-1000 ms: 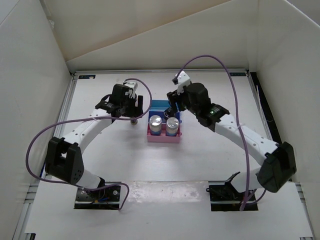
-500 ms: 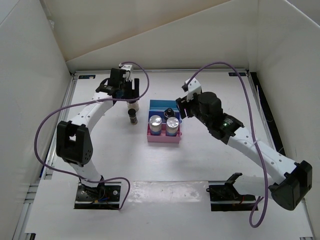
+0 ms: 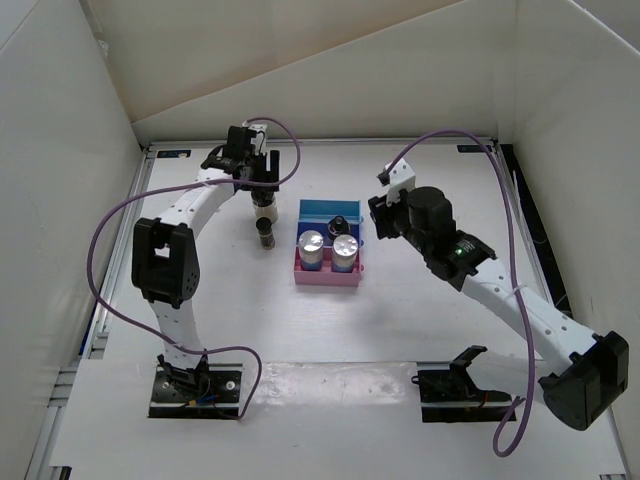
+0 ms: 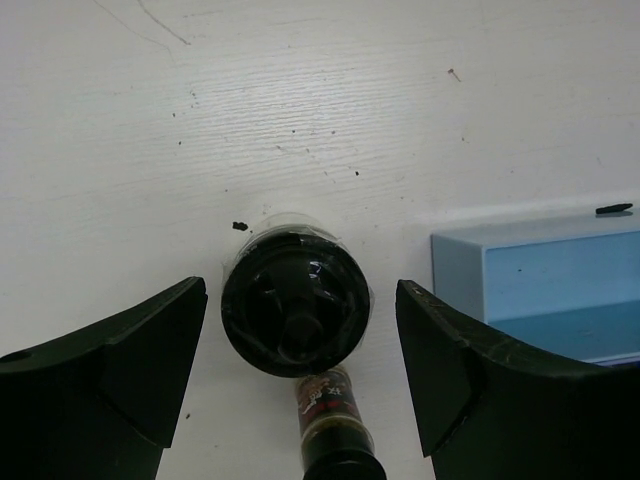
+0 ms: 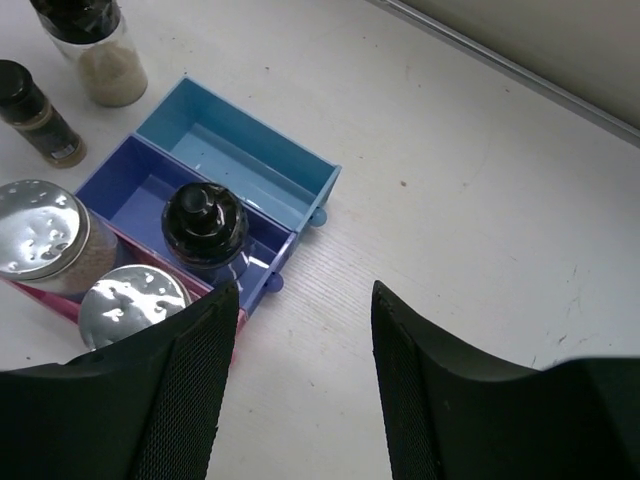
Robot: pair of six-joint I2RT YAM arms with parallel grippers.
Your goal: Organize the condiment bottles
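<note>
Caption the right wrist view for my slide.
Open right gripper beside the stepped rack, which holds two silver-topped shakers and one black-capped bottle.

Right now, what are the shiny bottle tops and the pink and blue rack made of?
The silver tops look like metal, or maybe metal-coated plastic: they are mirror-bright and dimpled, with reflections. The rack looks like smooth moulded plastic, with solid colour, a soft glossy sheen and thin walls.

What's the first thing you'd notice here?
The pink-and-blue rack mid-table, with two shiny silver-topped bottles in its front row and a black-capped one behind. Left of it, the left hand hangs open over another black-capped bottle.
</note>
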